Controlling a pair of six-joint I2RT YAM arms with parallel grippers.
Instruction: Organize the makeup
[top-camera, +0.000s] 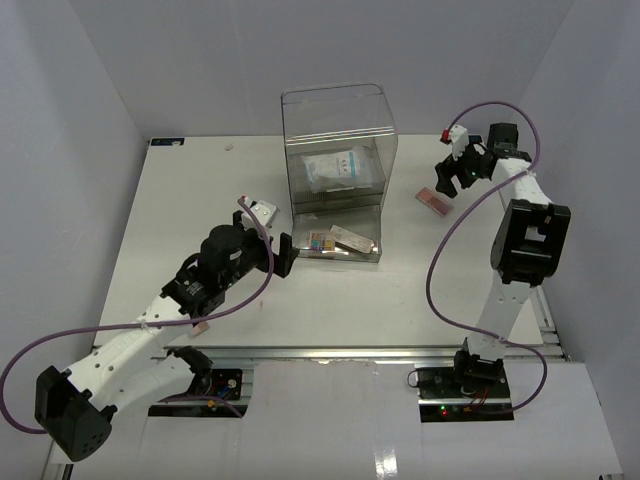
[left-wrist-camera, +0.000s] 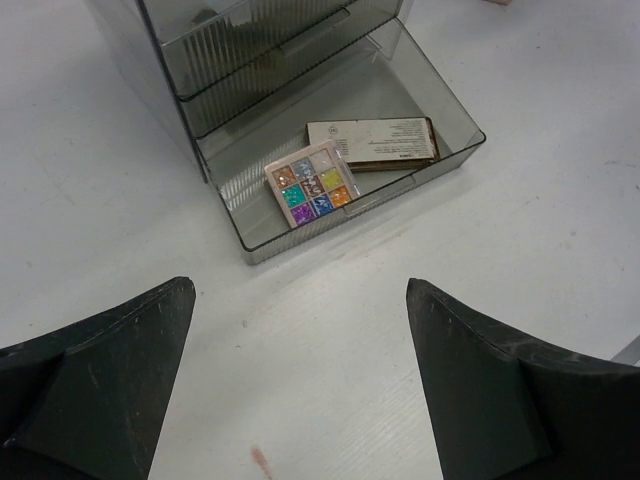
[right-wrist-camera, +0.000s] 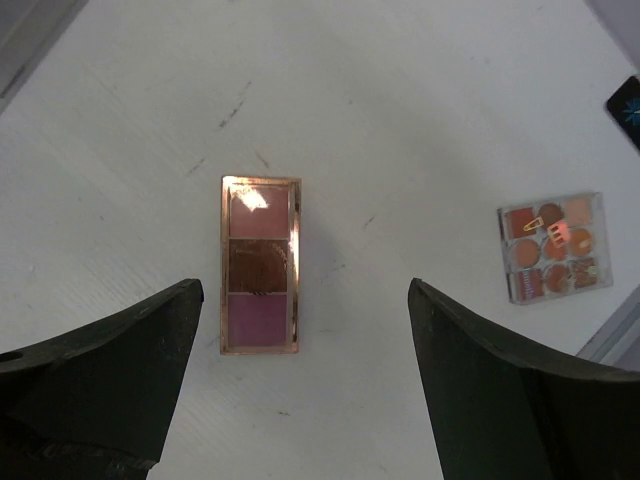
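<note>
Left jaws gape empty near the open drawer holding a multicolour palette and a brown-edged palette; right jaws, equally wide and empty, hover over a pink palette on the bench, far right.

No text can be read. Fine print covers the pale label on the long flat palette in the open drawer, upper centre, but it is too small to make out.

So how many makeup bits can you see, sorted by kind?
Eyeshadow palettes: 3 (multicolour palette, pink palette, orange palette)
Flat printed case: 1
Pale-blue sachet: 1
Partly hidden pinkish item: 1
Total: 6
</note>
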